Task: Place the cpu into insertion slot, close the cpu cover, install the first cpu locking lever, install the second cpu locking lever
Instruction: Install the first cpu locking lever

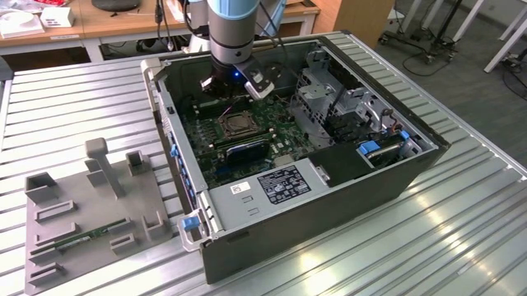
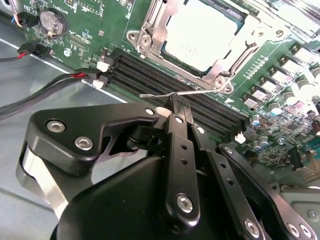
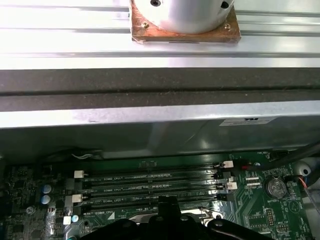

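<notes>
The cpu [image 2: 200, 35] lies flat in the insertion slot [image 1: 234, 125] on the green motherboard, pale metal face up. The silvery cpu cover [image 2: 152, 30] is folded down around it. A thin wire cpu locking lever [image 2: 155, 95] slants out from the socket's corner over the memory slots. My gripper [image 2: 177, 106] hangs over the board's rear part [image 1: 221, 97], fingers shut together. Its narrow tip meets the lever's bent handle. I cannot tell whether the wire is pinched or just touched. The same black tip [image 3: 167, 205] shows in the first wrist view.
Long black memory slots [image 2: 165, 75] lie right under the gripper. Red and black cables [image 2: 45, 95] cross the case floor nearby. The drive cage [image 1: 317, 98] and power supply box [image 1: 280, 185] crowd the case. A grey fixture [image 1: 82, 209] sits outside, at the exterior view's left.
</notes>
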Controlling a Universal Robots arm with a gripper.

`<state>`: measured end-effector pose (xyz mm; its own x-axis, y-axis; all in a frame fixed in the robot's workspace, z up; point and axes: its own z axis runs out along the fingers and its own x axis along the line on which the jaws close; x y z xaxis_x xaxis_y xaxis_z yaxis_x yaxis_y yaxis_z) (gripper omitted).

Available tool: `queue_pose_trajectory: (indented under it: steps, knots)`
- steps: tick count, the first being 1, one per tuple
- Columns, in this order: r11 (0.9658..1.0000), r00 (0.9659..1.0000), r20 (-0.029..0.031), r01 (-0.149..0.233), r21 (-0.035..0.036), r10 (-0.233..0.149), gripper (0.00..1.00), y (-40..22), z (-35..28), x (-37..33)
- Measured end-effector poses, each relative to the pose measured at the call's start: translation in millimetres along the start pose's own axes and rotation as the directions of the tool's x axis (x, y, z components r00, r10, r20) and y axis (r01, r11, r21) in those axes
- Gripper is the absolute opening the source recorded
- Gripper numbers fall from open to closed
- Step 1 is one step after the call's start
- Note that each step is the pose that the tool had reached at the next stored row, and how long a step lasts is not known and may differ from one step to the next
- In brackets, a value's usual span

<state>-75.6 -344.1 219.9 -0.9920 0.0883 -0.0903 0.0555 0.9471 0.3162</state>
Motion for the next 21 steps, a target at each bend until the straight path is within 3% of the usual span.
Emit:
queue_pose_trajectory:
  steps: [12,21]
  knots:
    - [1.0,1.0,0.0,0.0,0.0,0.0,0.11,-2.3,9.7,-8.9]
    - [1.0,1.0,0.0001,0.0,0.0001,0.0,0.11,-5.0,18.2,-9.4]
